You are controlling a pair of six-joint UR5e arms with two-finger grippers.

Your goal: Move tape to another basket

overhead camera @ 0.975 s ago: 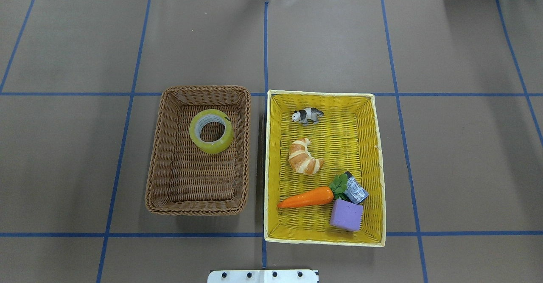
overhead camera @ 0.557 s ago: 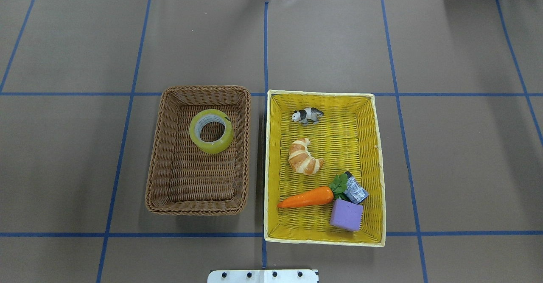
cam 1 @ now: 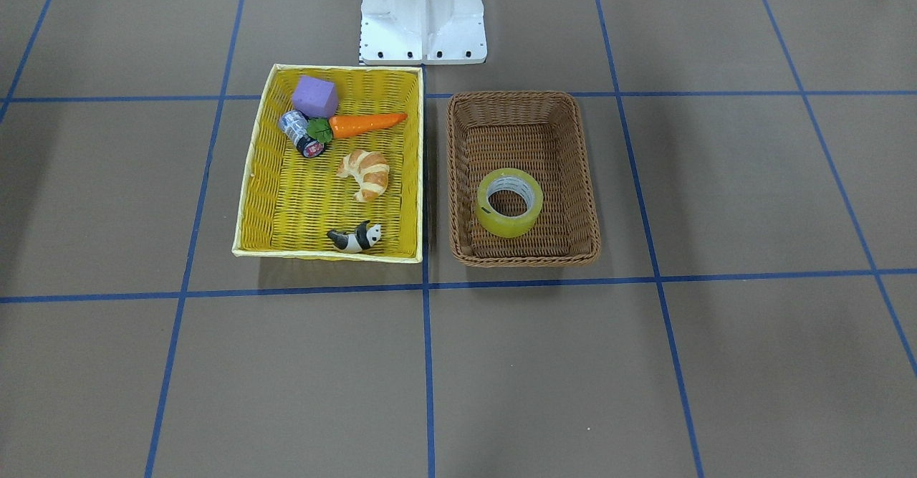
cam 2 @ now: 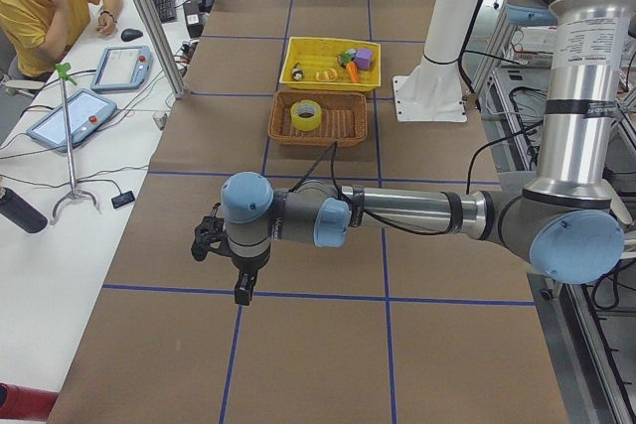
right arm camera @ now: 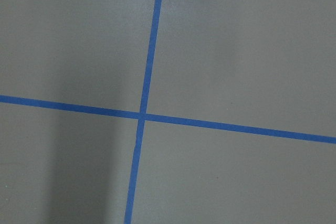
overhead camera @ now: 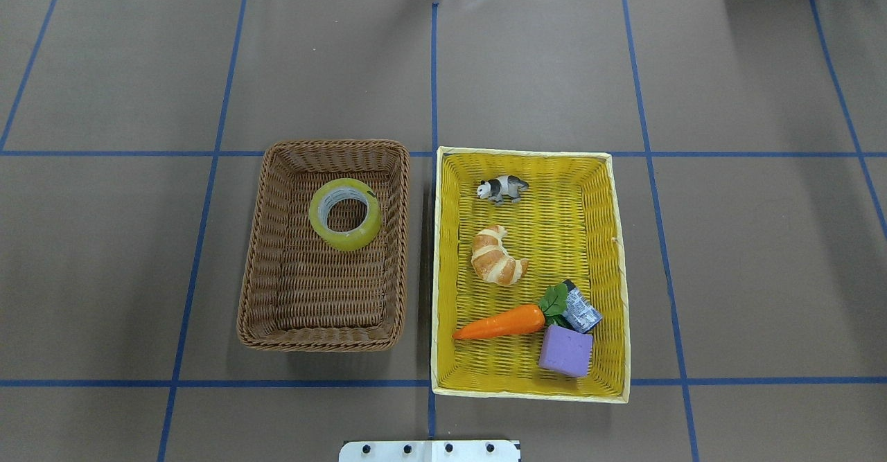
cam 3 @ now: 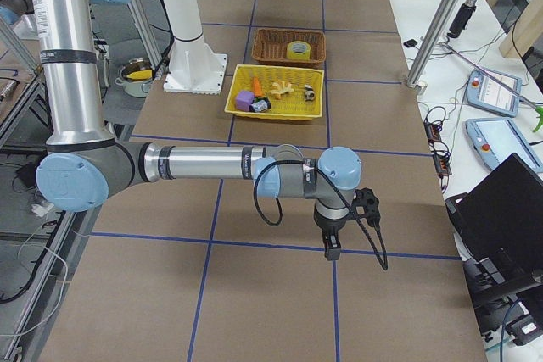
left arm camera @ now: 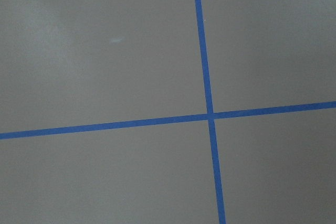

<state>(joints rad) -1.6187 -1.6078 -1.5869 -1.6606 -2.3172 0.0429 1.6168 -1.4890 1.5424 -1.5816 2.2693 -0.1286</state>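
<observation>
**Tape sits in the wicker basket, both arms far off**

Brown paper gridded with blue lines covers the table. Centre-left in the overhead view, the tape (overhead camera: 345, 214) lies flat inside the brown wicker basket (overhead camera: 253, 309); judging by that, the move looks finished. Left gripper (cam 2: 241, 290) and right gripper (cam 3: 333, 249) hang well apart from it; their opening can't be told.

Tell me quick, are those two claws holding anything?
Left gripper: empty; nothing visibly in it.
Right gripper: empty; nothing visibly in it.
</observation>
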